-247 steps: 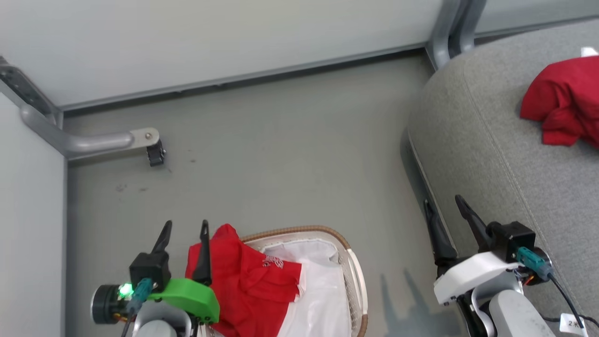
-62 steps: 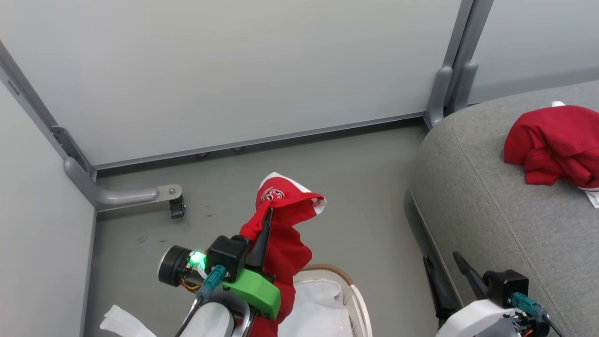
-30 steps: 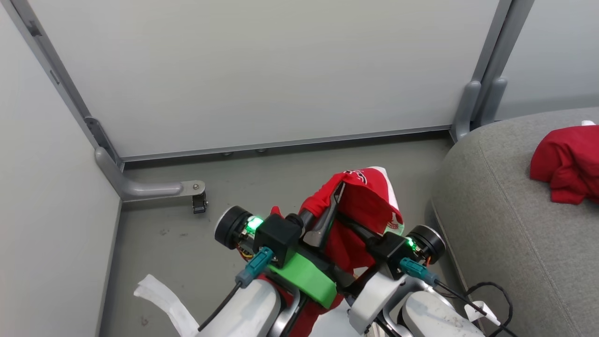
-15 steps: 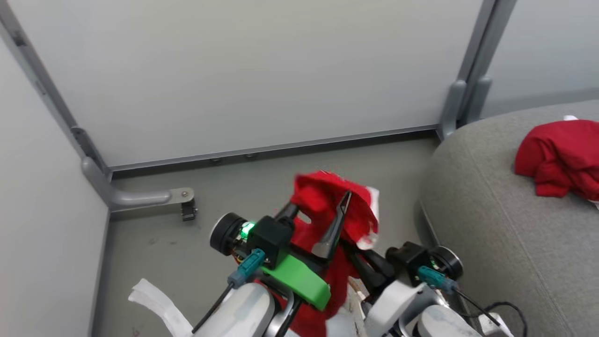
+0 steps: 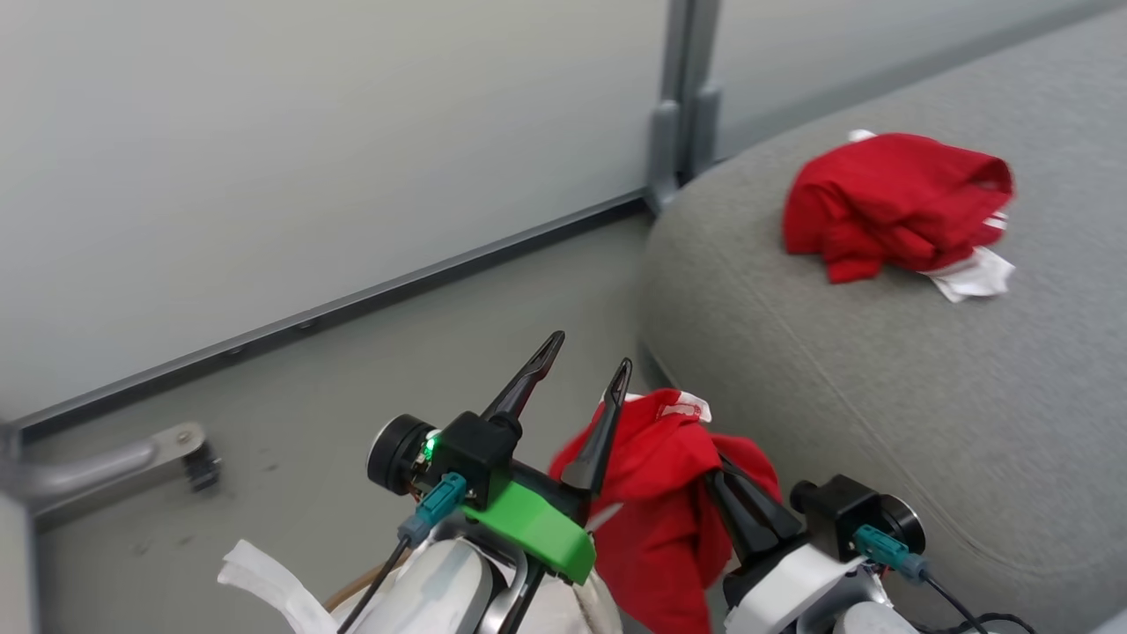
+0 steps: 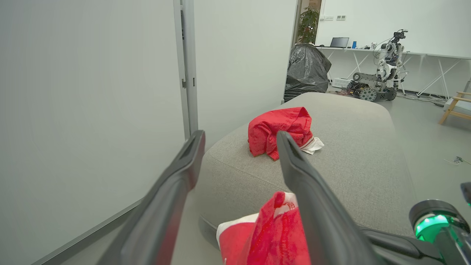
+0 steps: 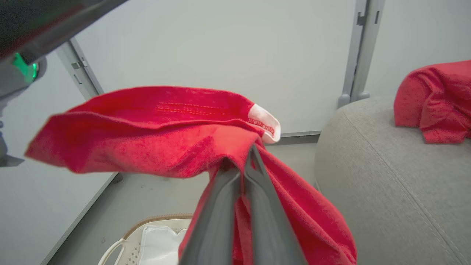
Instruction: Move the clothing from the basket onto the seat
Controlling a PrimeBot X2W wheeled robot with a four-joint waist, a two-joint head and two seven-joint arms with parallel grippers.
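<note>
Soft, even indoor light, no glare. Head view's smeared by motion. Right wrist: red garment (image 7: 140, 136) blurs at its left edge. Left wrist: near fingers (image 6: 169, 198) out of focus.

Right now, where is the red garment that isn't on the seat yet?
Head view, lower centre: the red garment hangs pinched in the shut right gripper, just right of the open left gripper, short of the seat.

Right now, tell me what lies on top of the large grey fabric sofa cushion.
One crumpled bright red fabric garment lies on the large grey fabric sofa cushion, a white patch showing at its edge. Whatever is beneath that heap is covered.
</note>
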